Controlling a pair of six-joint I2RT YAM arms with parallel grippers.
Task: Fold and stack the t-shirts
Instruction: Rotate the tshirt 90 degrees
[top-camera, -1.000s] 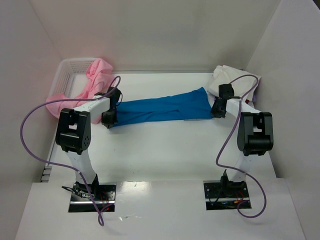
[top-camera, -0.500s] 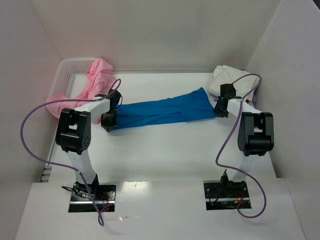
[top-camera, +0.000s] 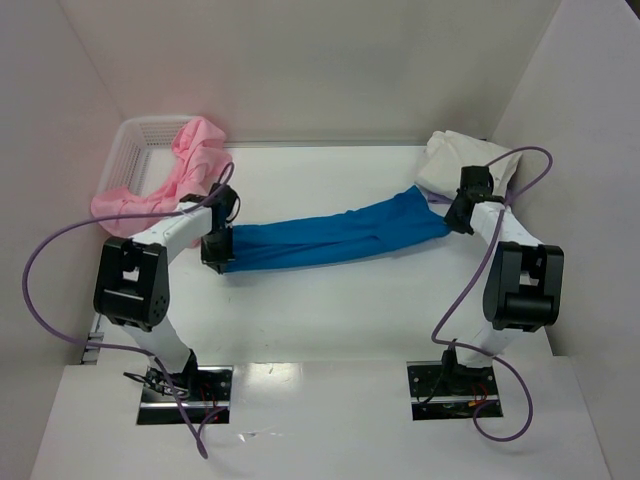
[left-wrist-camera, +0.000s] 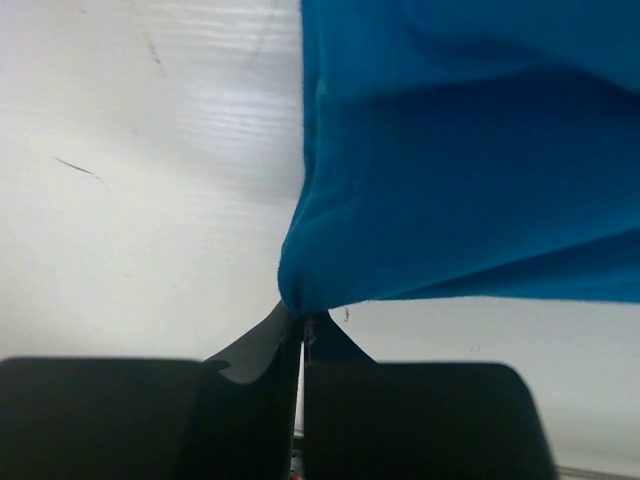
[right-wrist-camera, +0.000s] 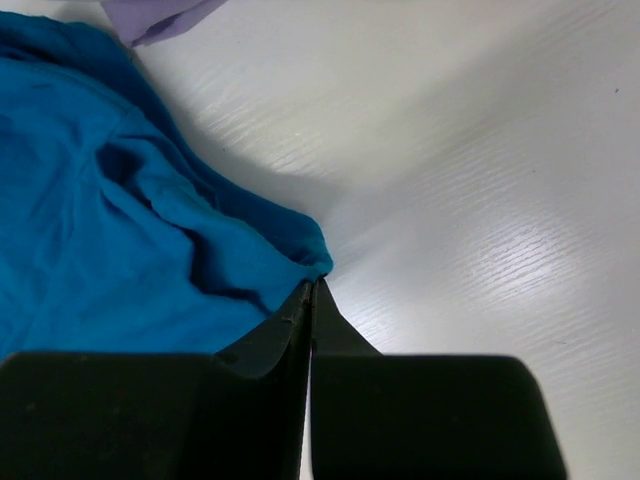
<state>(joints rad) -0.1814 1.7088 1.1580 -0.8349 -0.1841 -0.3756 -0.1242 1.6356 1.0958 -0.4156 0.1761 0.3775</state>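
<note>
Holding the blue tee (top-camera: 330, 235) stretched between them, my left gripper (left-wrist-camera: 300, 318) and right gripper (right-wrist-camera: 313, 286) each clamp one end.

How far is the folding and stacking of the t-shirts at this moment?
Done: a stack shows at the far right, the cream-white t-shirt on a purple one. In hand: the blue t-shirt is stretched between the left gripper and the right gripper, each shut on one end, not yet folded. Left: the pink t-shirts lie crumpled over the basket.
</note>
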